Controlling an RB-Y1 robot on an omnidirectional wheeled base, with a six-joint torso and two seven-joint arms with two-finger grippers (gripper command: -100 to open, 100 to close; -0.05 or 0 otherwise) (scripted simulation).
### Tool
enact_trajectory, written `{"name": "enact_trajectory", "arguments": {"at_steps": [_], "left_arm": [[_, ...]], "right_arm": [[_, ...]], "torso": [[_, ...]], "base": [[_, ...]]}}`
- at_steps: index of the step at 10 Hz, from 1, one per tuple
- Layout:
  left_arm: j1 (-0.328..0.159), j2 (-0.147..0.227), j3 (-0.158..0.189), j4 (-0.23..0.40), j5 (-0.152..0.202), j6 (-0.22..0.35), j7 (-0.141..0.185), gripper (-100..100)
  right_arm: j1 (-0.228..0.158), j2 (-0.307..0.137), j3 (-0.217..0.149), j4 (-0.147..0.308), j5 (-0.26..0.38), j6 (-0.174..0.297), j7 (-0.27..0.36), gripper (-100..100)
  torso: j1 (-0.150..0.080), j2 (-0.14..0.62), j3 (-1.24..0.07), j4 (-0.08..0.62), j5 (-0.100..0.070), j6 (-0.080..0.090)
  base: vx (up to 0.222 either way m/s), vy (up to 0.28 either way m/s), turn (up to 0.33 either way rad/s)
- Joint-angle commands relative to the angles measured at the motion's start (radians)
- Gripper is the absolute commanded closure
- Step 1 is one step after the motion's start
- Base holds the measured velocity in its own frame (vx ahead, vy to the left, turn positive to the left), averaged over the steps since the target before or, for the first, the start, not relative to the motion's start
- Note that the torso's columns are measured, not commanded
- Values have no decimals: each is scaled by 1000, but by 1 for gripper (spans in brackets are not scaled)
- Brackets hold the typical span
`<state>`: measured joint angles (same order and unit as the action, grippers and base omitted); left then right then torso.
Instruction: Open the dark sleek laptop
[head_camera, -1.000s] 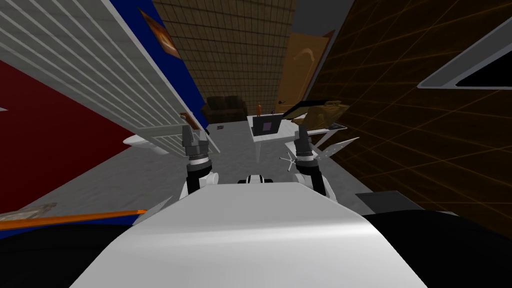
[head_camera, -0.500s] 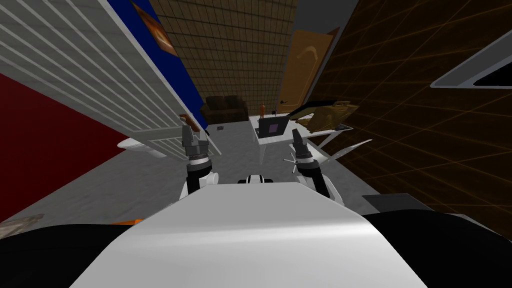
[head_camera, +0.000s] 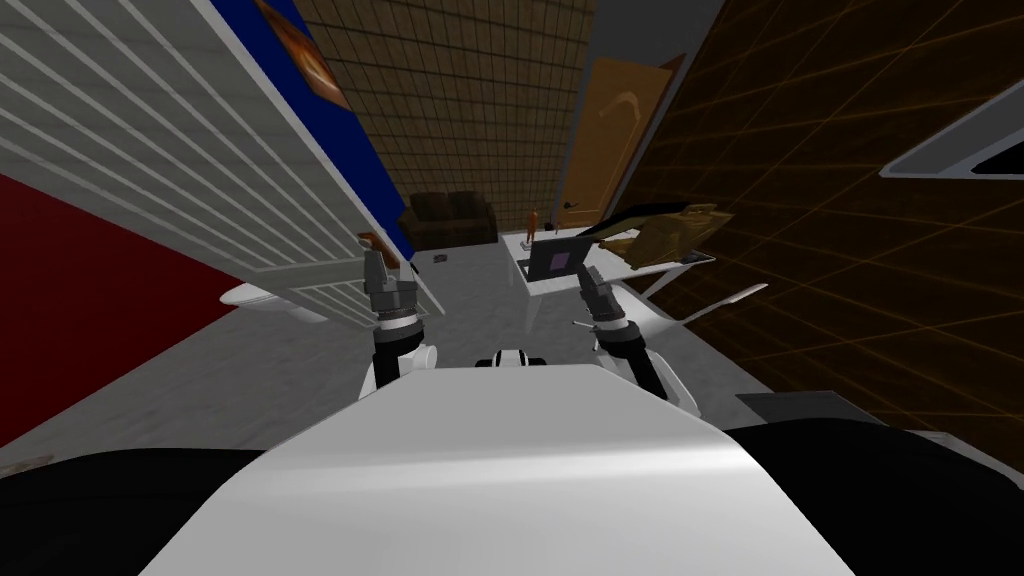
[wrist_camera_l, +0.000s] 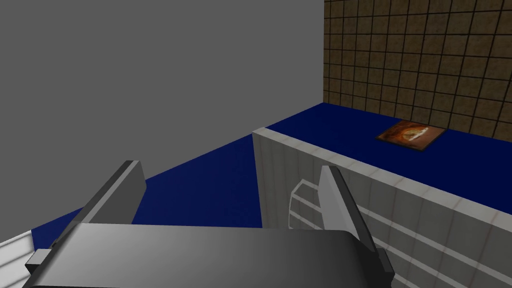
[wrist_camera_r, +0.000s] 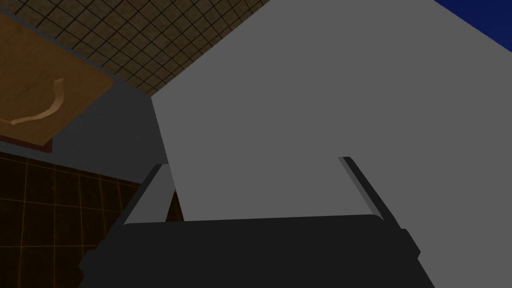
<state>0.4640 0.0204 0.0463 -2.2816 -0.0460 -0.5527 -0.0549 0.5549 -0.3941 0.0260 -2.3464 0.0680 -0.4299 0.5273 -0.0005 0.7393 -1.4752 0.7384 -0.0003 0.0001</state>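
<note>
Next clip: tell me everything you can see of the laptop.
The laptop is dark, with a small purple patch mid-panel. Its lid looks raised, near upright, facing me. It stands on the white table ahead, right of centre. The open right gripper shows just beside its lower right corner in the head view; contact cannot be told.

The left gripper (head_camera: 383, 262) is pointing forward and a bit upward, with the dark wrist and white forearm lining up straight behind it. Its two fingers (wrist_camera_l: 120, 192) are standing well apart, roughly a third of the left wrist view's width, jaws wide. The right gripper (head_camera: 590, 273) is tilting inward, toward the left gripper, with its forearm angling back and outward behind it and the wrist slightly bent. Its fingers (wrist_camera_r: 150, 197) are spreading just as wide. Both grippers are hovering at about the same height, well apart from each other.
</note>
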Motion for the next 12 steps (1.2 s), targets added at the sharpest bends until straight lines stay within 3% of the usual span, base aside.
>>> {"name": "enact_trajectory", "arguments": {"at_steps": [1,3,5,6,8,9,11,12], "left_arm": [[0,0,0,0,0,0,0,0],[0,0,0,0,0,0,0,0],[0,0,0,0,0,0,0,0],[0,0,0,0,0,0,0,0],[0,0,0,0,0,0,0,0],[0,0,0,0,0,0,0,0],[0,0,0,0,0,0,0,0],[0,0,0,0,0,0,0,0]], "right_arm": [[14,-36,1,-1,19,-9,66,-100],[22,-61,0,1,31,-16,107,-100],[36,-114,-5,7,53,-26,173,-100],[36,-114,-5,7,53,-26,188,-100],[47,-171,-12,18,72,-33,251,-100],[47,-171,-12,18,72,-33,268,-100],[52,-232,-23,32,89,-36,330,-100],[52,-232,-23,32,89,-36,345,-100]], "torso": [[2,-1,-1,0,1,0],[0,-2,-1,0,0,0],[-1,-1,0,0,0,0],[3,-3,-2,-1,1,0],[0,-1,0,0,0,0],[0,-3,-2,-1,0,0],[-1,0,0,0,0,0],[1,-3,-2,-1,0,0]], "base": [[99,155,-35],[109,148,-39],[119,157,-89],[105,154,-54],[128,152,-113],[118,138,-52],[136,139,-128],[124,105,-64]]}}
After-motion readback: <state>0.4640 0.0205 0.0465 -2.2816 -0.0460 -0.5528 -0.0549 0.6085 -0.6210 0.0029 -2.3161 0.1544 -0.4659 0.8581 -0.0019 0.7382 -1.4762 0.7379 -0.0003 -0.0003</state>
